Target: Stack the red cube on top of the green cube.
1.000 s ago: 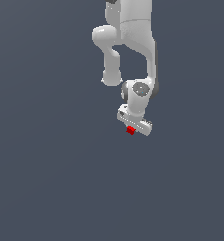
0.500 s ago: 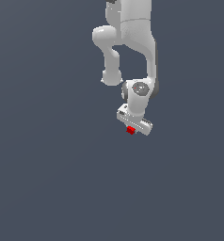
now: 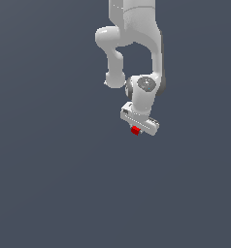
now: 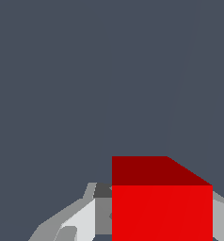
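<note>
The red cube (image 3: 135, 130) sits between the fingers of my white gripper (image 3: 137, 128), just under the hand's flat bar. In the wrist view the red cube (image 4: 162, 207) fills the gap, with a grey-white finger (image 4: 83, 219) pressed against one side and the other finger (image 4: 222, 216) against the opposite side. The gripper is shut on it. The green cube shows in neither view.
Plain dark grey-blue floor (image 3: 49, 184) spreads all around the arm. The white arm's links (image 3: 137, 38) rise toward the top edge of the exterior view.
</note>
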Controlling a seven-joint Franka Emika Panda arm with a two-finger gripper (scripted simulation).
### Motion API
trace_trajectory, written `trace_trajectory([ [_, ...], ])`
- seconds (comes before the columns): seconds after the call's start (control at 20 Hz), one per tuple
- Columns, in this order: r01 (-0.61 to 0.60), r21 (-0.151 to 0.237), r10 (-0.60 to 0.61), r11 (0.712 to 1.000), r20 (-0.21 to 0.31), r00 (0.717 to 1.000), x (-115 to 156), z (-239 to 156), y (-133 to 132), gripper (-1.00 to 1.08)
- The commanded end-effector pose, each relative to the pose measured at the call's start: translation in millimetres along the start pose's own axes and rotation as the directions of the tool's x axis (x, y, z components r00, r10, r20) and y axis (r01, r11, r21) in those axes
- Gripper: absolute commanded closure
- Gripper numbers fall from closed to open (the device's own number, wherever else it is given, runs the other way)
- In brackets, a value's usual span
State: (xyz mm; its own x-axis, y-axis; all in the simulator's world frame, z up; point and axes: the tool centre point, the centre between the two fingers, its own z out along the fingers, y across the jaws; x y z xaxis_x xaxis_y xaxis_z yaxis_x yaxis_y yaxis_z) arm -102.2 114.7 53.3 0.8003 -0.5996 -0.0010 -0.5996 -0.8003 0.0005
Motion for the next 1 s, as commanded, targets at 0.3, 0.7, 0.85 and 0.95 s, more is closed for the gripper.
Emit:
trace_trajectory([
  [0.3,-0.001,0.001,0.001,1.000,-0.001,1.000,0,-50,0,1.08],
  [0.7,-0.001,0.001,0.001,1.000,-0.001,1.000,1,-67,-1,1.08],
  [0.85,-0.001,0.001,0.001,1.000,-0.001,1.000,1,-66,-1,1.08],
  [0.95,-0.001,0.001,0.001,1.000,-0.001,1.000,0,-66,-1,1.08],
])
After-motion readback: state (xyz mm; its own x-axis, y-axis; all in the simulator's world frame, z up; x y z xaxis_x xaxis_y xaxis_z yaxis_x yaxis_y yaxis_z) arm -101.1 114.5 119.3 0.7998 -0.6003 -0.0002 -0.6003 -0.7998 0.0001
